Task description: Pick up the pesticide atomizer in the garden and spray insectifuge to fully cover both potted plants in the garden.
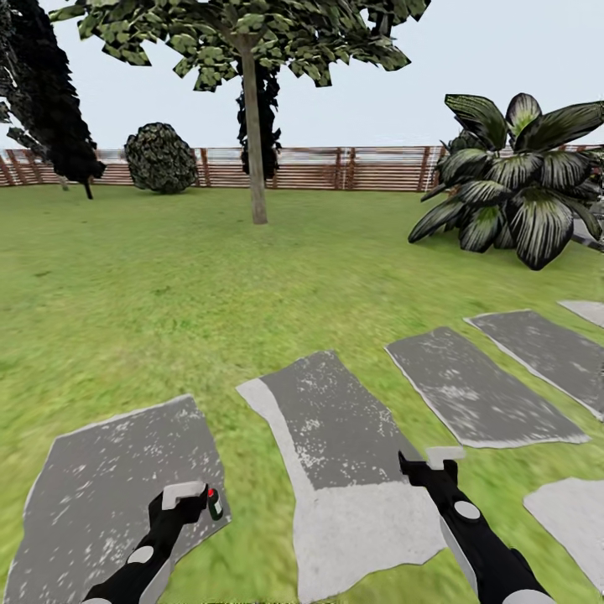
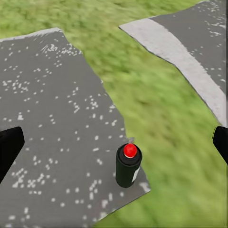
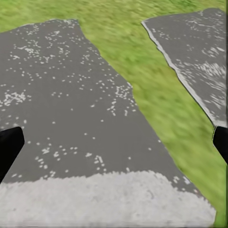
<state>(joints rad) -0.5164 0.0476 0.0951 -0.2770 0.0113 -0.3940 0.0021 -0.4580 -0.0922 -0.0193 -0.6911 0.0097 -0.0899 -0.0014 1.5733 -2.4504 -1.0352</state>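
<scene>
The pesticide atomizer is a small dark bottle with a red top and a white label. It stands upright at the corner of a grey stepping stone, beside the grass. In the head view the atomizer sits just right of my left gripper. The left gripper hangs open above it, its dark fingertips wide apart and touching nothing. My right gripper is open and empty over the middle stepping stone. The potted plants are out of view.
Several grey stepping stones run rightward across the green lawn. A tree trunk stands ahead, a big dark white-striped bush at the right, a round bush and a brown slatted fence at the back.
</scene>
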